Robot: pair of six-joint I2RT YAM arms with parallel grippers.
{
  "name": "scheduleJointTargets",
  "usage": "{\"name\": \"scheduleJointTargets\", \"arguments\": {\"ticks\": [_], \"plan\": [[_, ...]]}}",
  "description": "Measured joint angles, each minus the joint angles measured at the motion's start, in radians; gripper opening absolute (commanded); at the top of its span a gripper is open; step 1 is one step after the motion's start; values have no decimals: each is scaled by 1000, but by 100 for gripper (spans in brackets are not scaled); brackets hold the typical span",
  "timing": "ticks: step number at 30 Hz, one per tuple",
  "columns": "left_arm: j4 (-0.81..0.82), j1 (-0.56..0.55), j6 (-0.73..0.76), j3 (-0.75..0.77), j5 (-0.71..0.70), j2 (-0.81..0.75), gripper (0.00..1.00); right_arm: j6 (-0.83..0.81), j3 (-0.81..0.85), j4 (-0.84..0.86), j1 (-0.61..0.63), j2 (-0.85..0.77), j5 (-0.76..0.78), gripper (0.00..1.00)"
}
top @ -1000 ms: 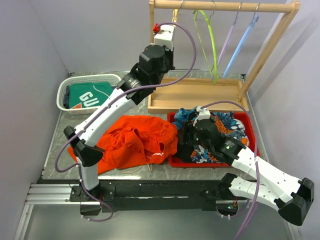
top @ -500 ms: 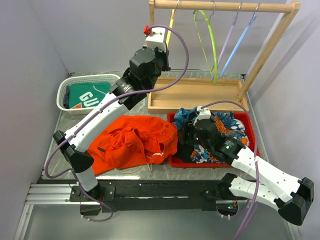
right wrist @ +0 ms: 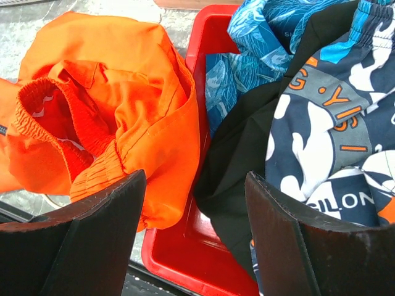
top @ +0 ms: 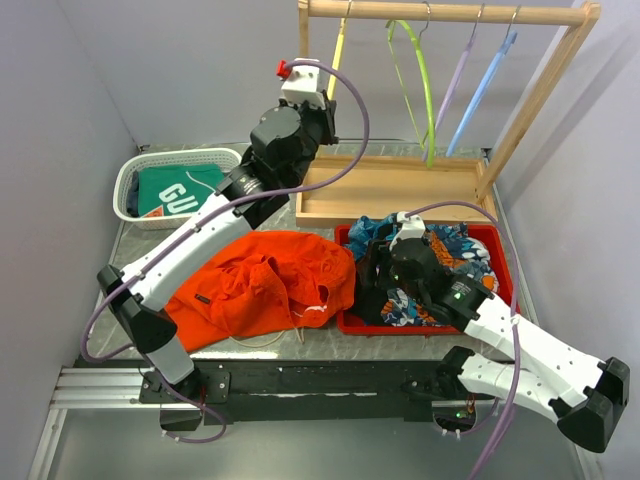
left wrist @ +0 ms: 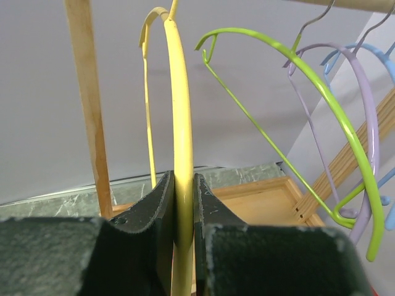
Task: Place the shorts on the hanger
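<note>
Hanger (left wrist: 181, 123) is being clamped by left gripper (left wrist: 183, 185), likely for unhooking next; right gripper (right wrist: 194, 179) is being held, jaws apart, near shorts (right wrist: 105, 92).

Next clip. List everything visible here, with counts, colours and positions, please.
shorts: one, orange, crumpled on the table, left of the red tray
yellow hanger: one, leftmost on the rail
lime green hanger, lilac hanger, blue hanger: one each, on the rail to its right
wooden rack: one, at the back
red tray: one, holding blue-patterned garments
white basket: one, back left, holding green shirt
left gripper: shut on yellow hanger
right gripper: open, above the tray's left edge
</note>
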Motion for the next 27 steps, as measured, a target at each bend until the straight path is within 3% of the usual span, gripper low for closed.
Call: {"name": "scheduleJointTargets", "arguments": {"ticks": [15, 22, 27], "plan": [[49, 0, -27, -89, 31, -97, 1, 0, 0, -34, 0, -39, 10, 73], [7, 0, -69, -267, 109, -236, 1, 0, 23, -75, 0, -84, 10, 73], [-41, 0, -116, -446, 180, -419, 1, -7, 98, -111, 0, -101, -19, 74]]}}
